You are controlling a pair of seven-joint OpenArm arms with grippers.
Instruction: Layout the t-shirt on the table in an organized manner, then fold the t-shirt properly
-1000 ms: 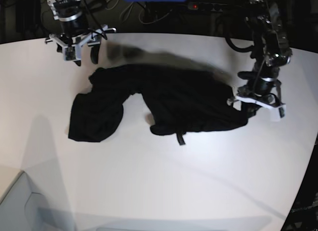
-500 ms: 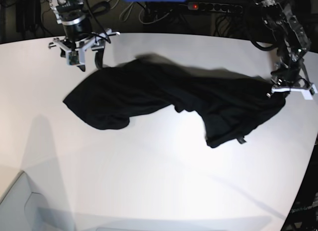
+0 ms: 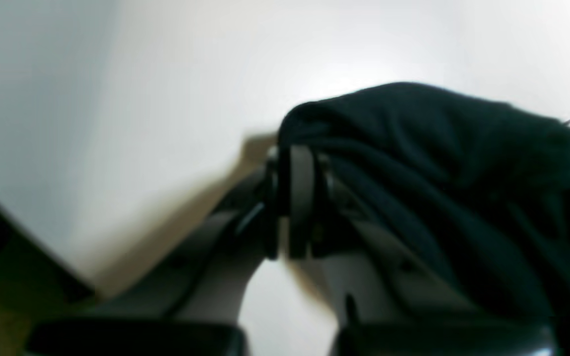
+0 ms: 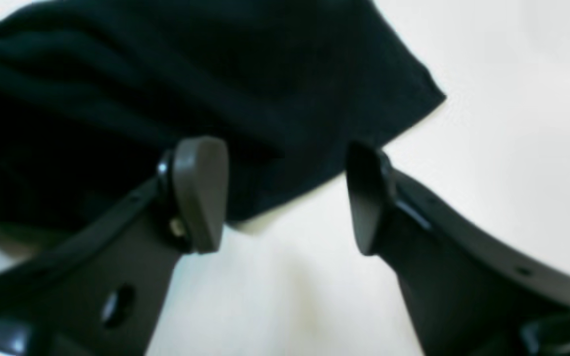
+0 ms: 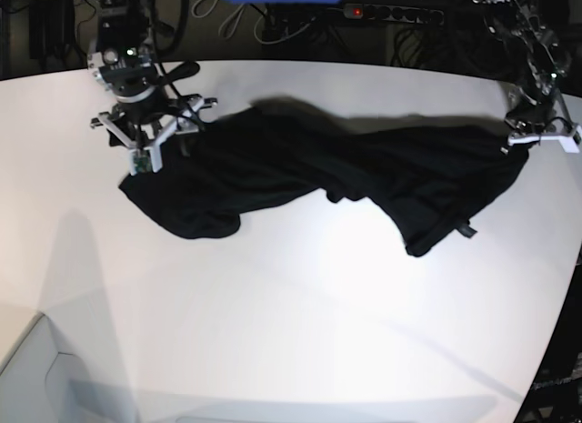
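1. Table (image 5: 273, 341): white, fills the base view.
2. T-shirt (image 5: 346, 182): black, stretched in a crumpled band from 9 o'clock to 3 o'clock across the far half.
3. Right gripper (image 4: 285, 198): jaws wide, over the shirt's 9 o'clock end, holding nothing.
4. Left gripper (image 3: 297, 198): clamped on the shirt's 3 o'clock edge.

Two arms are seen behind the table (image 5: 291, 350), built mostly from black segments with black cables looped along them. The right gripper (image 5: 145, 146) is fitted with a whitish bracket and a tiny green board. Up close, its fingers (image 4: 201, 193) are shown as dark grey with rounded pads and small holes drilled in the shanks. On the left gripper (image 5: 543, 136), a white bracket is mounted, with paler grey fingers (image 3: 302, 198).
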